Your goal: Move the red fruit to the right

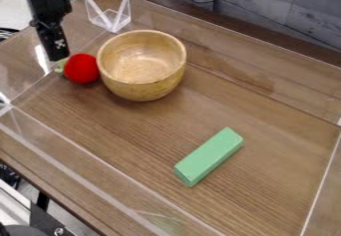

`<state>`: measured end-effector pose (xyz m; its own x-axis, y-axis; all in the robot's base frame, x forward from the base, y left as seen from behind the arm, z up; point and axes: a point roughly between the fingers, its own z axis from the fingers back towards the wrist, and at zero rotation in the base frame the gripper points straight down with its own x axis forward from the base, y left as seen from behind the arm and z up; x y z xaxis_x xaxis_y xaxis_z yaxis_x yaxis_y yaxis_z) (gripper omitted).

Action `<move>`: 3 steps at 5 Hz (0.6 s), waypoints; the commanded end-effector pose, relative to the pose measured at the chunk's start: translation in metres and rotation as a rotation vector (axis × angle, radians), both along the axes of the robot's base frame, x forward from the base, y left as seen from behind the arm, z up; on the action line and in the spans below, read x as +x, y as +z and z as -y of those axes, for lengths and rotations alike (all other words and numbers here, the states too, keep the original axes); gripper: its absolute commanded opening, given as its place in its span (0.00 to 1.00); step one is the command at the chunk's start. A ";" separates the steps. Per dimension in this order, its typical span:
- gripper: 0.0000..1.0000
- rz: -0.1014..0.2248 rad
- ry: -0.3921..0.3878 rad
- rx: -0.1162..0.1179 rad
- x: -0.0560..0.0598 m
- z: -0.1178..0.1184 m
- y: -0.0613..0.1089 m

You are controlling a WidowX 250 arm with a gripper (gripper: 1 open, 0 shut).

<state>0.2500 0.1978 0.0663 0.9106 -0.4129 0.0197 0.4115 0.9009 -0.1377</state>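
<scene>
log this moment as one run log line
fingers: just above red fruit, grip unclear | red fruit: on table, left of wooden bowl | green block: front right | move right: not done

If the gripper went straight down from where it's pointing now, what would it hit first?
Probably the wooden table, just left of the red fruit. The gripper points down beside the fruit, though depth is unclear, so it might clip the fruit's edge.

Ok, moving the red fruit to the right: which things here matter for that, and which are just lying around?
Part of the job:
- red fruit, on the table left of the bowl
- gripper, just above and left of the fruit

Just lying about:
- wooden bowl, empty, beside the fruit
- green block, flat on the table toward the front right
</scene>
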 end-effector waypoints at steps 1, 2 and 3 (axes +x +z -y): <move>1.00 0.052 -0.002 0.050 0.010 -0.013 0.024; 1.00 0.035 -0.008 0.046 0.013 -0.018 0.019; 1.00 0.019 -0.017 0.042 0.018 -0.006 0.004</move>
<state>0.2651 0.2003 0.0573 0.9032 -0.4291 0.0011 0.4255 0.8952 -0.1323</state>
